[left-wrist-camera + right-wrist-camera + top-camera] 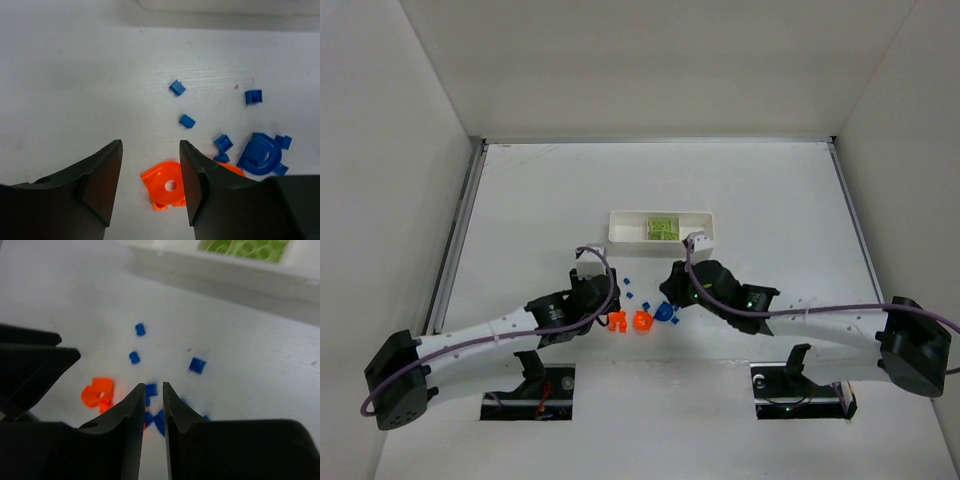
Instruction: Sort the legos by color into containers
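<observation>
Your left claw (150,145) gapes empty, an orange lego (167,186) half hidden behind one finger. Your right claw (154,386) is nearly closed over blue legos (151,389); you cannot tell whether it grips one.

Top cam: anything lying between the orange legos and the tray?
Yes. A few small blue pieces lie scattered between the orange pieces and the white tray. The top view shows this, and the left wrist view shows them too.

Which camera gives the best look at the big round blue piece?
Left wrist view: the round blue piece is close and sharp, ring shape plain. The top view shows it as a small blob; in the right wrist view the pincer mostly hides it.
</observation>
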Robot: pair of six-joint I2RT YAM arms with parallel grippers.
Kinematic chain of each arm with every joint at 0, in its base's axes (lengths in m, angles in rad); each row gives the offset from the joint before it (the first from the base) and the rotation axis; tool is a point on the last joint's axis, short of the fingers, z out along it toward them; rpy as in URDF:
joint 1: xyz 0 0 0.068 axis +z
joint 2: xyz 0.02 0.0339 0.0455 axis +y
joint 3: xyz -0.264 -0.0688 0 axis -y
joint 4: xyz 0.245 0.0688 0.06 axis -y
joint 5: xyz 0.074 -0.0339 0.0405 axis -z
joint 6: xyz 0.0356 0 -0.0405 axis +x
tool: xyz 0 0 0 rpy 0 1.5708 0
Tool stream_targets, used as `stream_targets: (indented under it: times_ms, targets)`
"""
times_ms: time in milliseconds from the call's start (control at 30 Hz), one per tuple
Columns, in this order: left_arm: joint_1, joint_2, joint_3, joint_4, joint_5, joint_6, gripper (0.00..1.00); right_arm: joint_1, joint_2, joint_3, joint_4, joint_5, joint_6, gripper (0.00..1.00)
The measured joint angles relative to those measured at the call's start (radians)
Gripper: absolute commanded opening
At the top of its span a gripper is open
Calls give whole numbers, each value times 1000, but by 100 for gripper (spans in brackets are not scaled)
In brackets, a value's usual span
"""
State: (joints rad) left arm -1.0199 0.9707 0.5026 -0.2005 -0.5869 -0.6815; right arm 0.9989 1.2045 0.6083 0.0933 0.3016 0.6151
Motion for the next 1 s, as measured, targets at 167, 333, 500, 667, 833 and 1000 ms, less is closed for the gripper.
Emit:
stream_targets:
  times_ms: [167, 333, 500, 667, 833, 1000]
  targets:
    - [-61, -98, -37, -104, 35, -130, 47, 130, -18, -17, -67, -3, 59, 42]
    - [-135, -135, -89, -126, 38, -214, 46, 201, 16, -16, -105, 1, 127, 53]
    - [-163, -137, -120, -121, 30, -237, 47, 229, 140, -1, -121, 1, 168, 52]
    - [-163, -125, -122, -91, 13, -245, 47, 226, 202, 25, -126, 1, 190, 47]
    - [-164, -93, -126, -59, 11, -249, 47, 216, 222, 33, -109, 0, 200, 44]
    - [-174, -74, -130, -49, 11, -250, 47, 201, 248, 34, -103, -4, 216, 38]
